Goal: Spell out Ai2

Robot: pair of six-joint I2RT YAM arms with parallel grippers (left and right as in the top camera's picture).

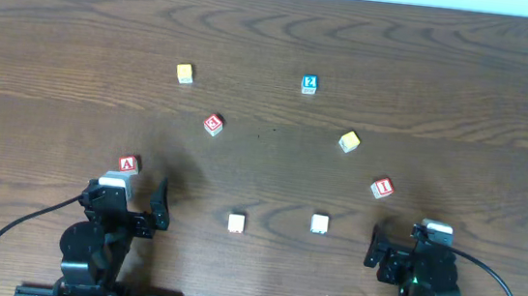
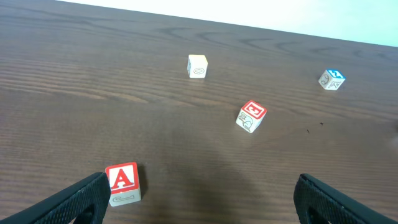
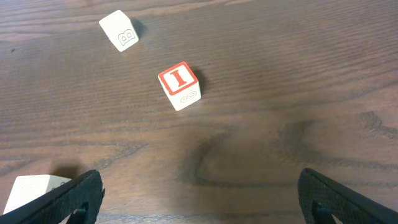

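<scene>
The red "A" block (image 1: 127, 165) lies at the left front; in the left wrist view (image 2: 122, 183) it sits just beside my left finger. The red "I" block (image 1: 382, 188) lies at the right, ahead of my right gripper, and shows in the right wrist view (image 3: 179, 85). The blue "2" block (image 1: 309, 84) lies far back at centre and shows in the left wrist view (image 2: 331, 79). My left gripper (image 1: 128, 201) (image 2: 199, 199) is open and empty. My right gripper (image 1: 410, 248) (image 3: 199, 196) is open and empty.
Other blocks lie scattered about: a yellow one (image 1: 185, 73) at back left, a red one (image 1: 213, 125), a yellow one (image 1: 348, 142), and two white ones (image 1: 236, 223) (image 1: 320, 223) at the front middle. The second white block (image 3: 34, 190) is near my right gripper's left finger.
</scene>
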